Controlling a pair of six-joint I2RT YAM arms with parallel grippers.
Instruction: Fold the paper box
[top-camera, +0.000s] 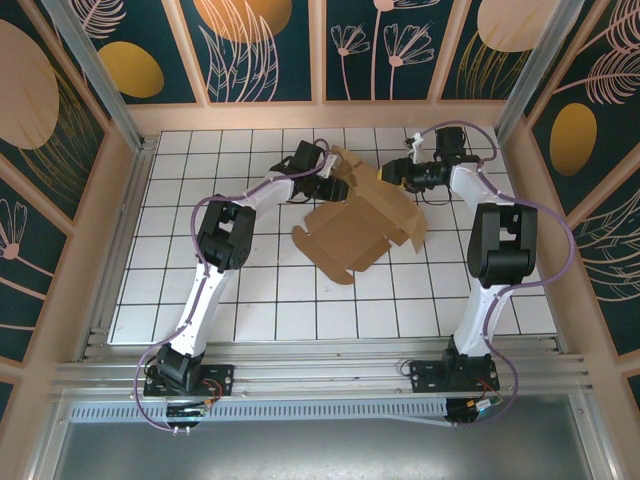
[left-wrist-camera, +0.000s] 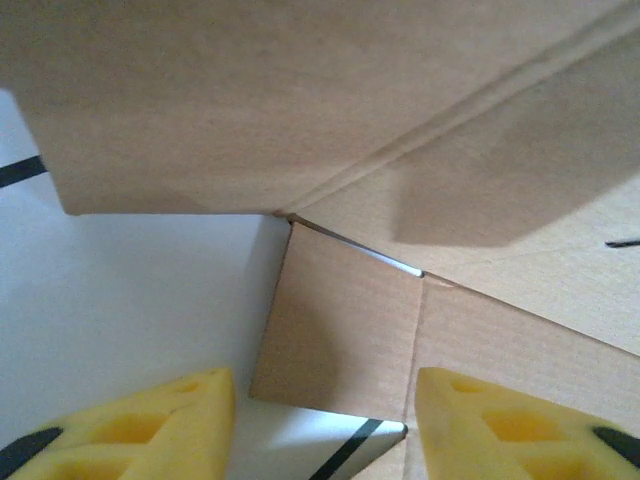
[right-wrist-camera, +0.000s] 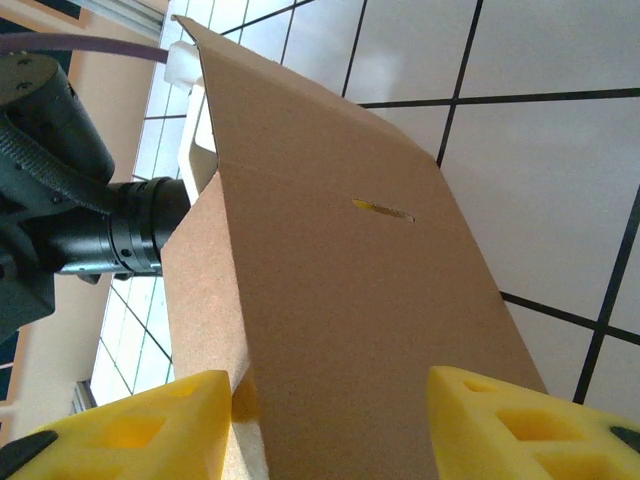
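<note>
- The paper box (top-camera: 365, 232), a plain brown die-cut cardboard sheet with flaps and tabs, lies mostly flat on the white grid-tiled table (top-camera: 250, 300). It sits just above the centre of the overhead frame, turned askew to the grid lines.
- Its upper part is lifted off the table. One panel slants up toward the top of the frame, between the two arms.
- The left pincer (top-camera: 335, 188) sits at the sheet's upper-left edge and the right pincer (top-camera: 388, 172) at its upper-right edge. They face each other across the raised panel, about equally near it.
- In the left wrist view, the left pincer (left-wrist-camera: 320, 430) is released. Its yellow fingertips (left-wrist-camera: 150, 425) stand apart at the bottom of the frame, with a small flap lying just ahead of the gap and the bigger panel overhead (left-wrist-camera: 400, 110).
- In the right wrist view, the right pincer (right-wrist-camera: 330, 430) is also spread. The panel's broad face (right-wrist-camera: 330, 280) runs up from between its yellow fingertips (right-wrist-camera: 530, 420) and is not pinched. I cannot tell whether the tips touch it.
- Judgement: the fold is at an early stage, and the next move turns on that panel's crease, which runs across the frame between the pincers.
</note>
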